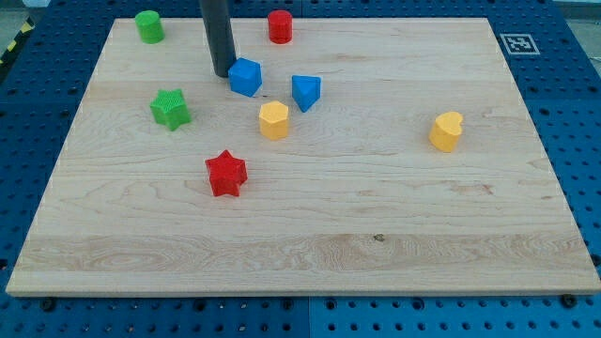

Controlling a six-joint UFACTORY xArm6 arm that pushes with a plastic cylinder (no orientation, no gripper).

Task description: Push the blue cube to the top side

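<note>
Eight blocks sit on the wooden board [394,235]. Two are blue: a blue cube [246,77] and a blue triangular block [305,92].

Two are red: a red cylinder [280,26] by the top edge and a red star [225,173].

Two are green: a green cylinder [148,26] near the top-left corner and a green star [171,109].

Two are yellow: a yellow hexagonal block [273,120] and a yellow heart-shaped block [447,131].

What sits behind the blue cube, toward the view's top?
Bare board runs behind the blue cube to the top edge. My tip stands at its left, the rod hiding a strip of board.

My tip [223,74] ends a plain, straight, dark grey rod, smooth and round, without visible markings
</note>
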